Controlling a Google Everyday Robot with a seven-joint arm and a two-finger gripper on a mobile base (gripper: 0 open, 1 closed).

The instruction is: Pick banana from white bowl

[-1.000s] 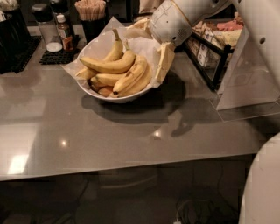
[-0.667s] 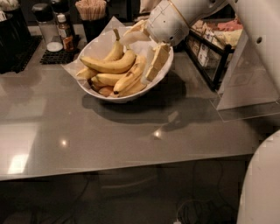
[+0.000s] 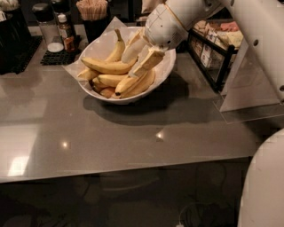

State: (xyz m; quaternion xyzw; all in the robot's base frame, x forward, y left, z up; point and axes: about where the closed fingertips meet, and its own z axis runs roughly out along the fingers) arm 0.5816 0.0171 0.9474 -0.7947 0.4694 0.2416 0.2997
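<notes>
The white bowl [image 3: 100, 46], lined with crinkled white paper, stands at the back middle of the grey counter and holds several yellow bananas. The thick, gently curved banana [image 3: 138, 85] with a dark blunt tip lies along the bowl's front right side. A slimmer banana with a long stem [image 3: 116, 48] leans at the back, and another [image 3: 106, 66] lies across the middle. My gripper [image 3: 129, 66] reaches in from the upper right, open, with its two fingers [image 3: 148, 62] spread just above the pile and the thick banana. It holds nothing.
A dark wire rack with packets [image 3: 213, 48] stands right of the bowl, with a clear panel [image 3: 248, 88] beside it. A shaker [image 3: 44, 26], a sauce bottle [image 3: 66, 33] and a cup of stirrers [image 3: 93, 13] stand behind the bowl at the left. My white arm fills the upper right.
My gripper has moved left and down from the bowl's right rim to over the bananas. The bananas and bowl have not shifted.
</notes>
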